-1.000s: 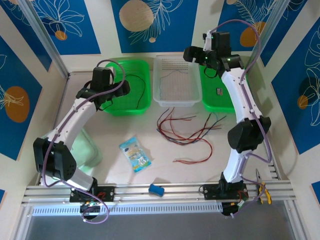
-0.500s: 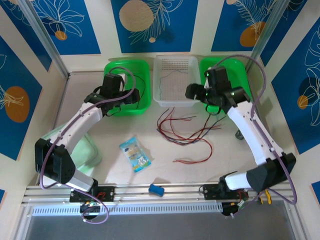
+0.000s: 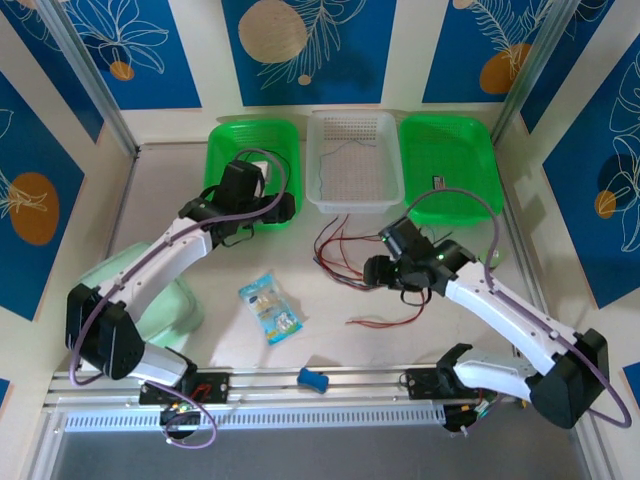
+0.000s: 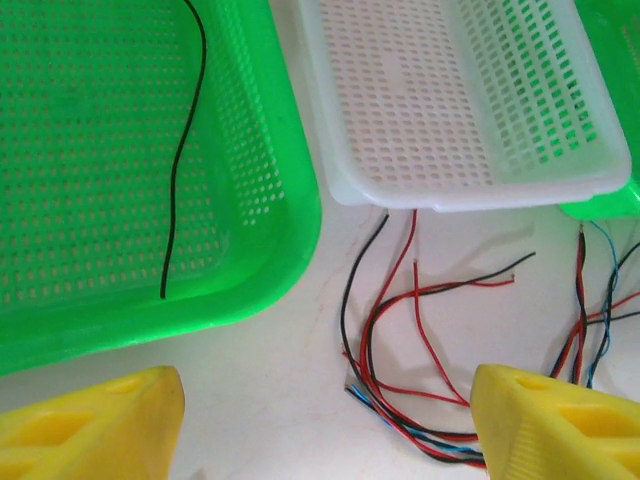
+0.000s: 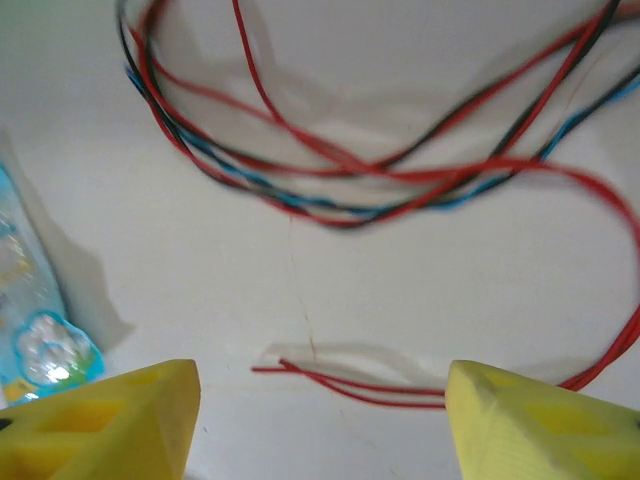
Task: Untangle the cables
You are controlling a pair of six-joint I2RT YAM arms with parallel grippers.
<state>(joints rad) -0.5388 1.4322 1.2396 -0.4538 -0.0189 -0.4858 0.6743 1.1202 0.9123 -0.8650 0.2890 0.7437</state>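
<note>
Inside the green mesh basket point(image 4: 290, 200), left wrist view, one black cable point(image 4: 180, 150) is lying; left hand point(image 4: 325, 385) and right hand point(image 5: 322, 375) are gaping by tangled red-black-blue cables point(image 5: 330, 212).

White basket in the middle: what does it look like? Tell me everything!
The white basket is a shallow rectangular tray, plastic by the look, with little holes all over. It sits flat at the far side of the table, between the left green basket and the right green basket. A thin dark wire seems to lie inside. Ends of the loose cables stop just by its near rim.
</note>
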